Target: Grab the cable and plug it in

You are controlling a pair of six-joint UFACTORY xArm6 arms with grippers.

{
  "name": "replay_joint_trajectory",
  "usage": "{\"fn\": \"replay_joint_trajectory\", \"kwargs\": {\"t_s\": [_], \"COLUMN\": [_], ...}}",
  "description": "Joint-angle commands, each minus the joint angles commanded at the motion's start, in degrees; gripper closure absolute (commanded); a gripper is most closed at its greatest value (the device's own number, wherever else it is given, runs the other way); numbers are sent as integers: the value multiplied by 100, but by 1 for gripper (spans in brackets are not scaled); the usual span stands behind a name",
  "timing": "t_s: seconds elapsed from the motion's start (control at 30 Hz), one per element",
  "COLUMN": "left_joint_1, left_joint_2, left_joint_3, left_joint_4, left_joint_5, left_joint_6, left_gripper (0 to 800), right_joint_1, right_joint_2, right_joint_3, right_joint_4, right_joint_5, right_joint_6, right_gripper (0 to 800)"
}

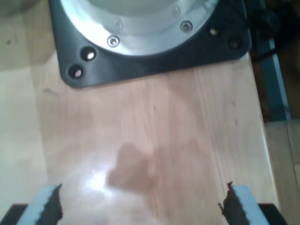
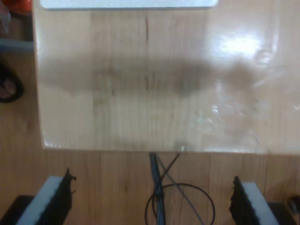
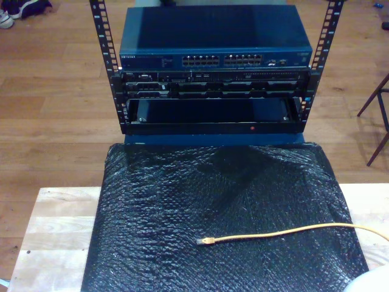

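The yellow-orange cable (image 3: 285,232) lies on a black bubble-wrap mat (image 3: 213,194) in the exterior view. Its small plug tip (image 3: 203,241) points toward the exterior view's left, and the cable runs off that view's right edge. Beyond the mat stands a rack with a blue network switch (image 3: 216,45) and its rows of ports (image 3: 222,61). My first gripper (image 1: 140,206) is open over bare wooden tabletop, with nothing between its fingers (image 1: 47,206). My second gripper (image 2: 152,204) is open too, above the table's edge, fingers (image 2: 248,204) wide apart and empty.
A black and silver arm base plate (image 1: 150,42) is bolted to the wood ahead of my first gripper. Thin dark cables (image 2: 159,197) lie on the floor below the table edge (image 2: 140,149). A chair leg (image 3: 377,115) stands at the exterior view's right.
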Motion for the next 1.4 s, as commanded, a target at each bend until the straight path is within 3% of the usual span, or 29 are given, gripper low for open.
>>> {"fn": "replay_joint_trajectory", "kwargs": {"t_s": [0.2, 0.33, 0.53, 0.8, 1.17, 1.4], "left_joint_1": [-352, -914, -1741, -2892, -3719, -4229], "left_joint_2": [9, 9, 9, 18, 79, 70], "left_joint_3": [-334, -536, -668, -862, -1222, -1371], "left_joint_4": [0, -9, -26, -35, -387, -730], "left_joint_5": [624, 932, 1319, 1345, 1503, 1732], "left_joint_6": [-422, -1160, -2180, -3200, -4044, -4686], "left_gripper": [0, 0, 0, 0, 0, 0], "right_joint_1": [26, 70, 545, 1609, 3121, 3446], "right_joint_2": [26, 35, 360, 835, 1240, 1407], "right_joint_3": [-589, -932, -1495, -2163, -2585, -2936], "right_joint_4": [448, 853, 1029, 1037, 1081, 1785], "right_joint_5": [598, 897, 1143, 1363, 1451, 1811], "right_joint_6": [281, 536, 1081, 2136, 3288, 3473], "right_gripper": [1, 2, 3, 3, 4, 13]}}
